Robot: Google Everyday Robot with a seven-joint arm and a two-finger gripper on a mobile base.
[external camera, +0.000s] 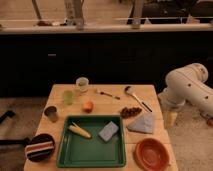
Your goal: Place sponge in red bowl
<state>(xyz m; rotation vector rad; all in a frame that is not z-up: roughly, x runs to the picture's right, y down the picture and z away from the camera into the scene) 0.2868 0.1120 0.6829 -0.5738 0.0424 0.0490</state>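
The sponge [108,131] has to go into the red bowl [151,153], which sits nearest us on the worktop [115,106], just off the near right corner of the green tray [92,162]. The sponge lies flat inside the green tray, right of its middle, clear of the tray wall. We judge it light, soft and springy, not fragile, so we would pinch it from above across its shorter width. Farther back, right of the tray's far corner and past the worktop edge, the claw [170,118] hangs released, holding nothing.
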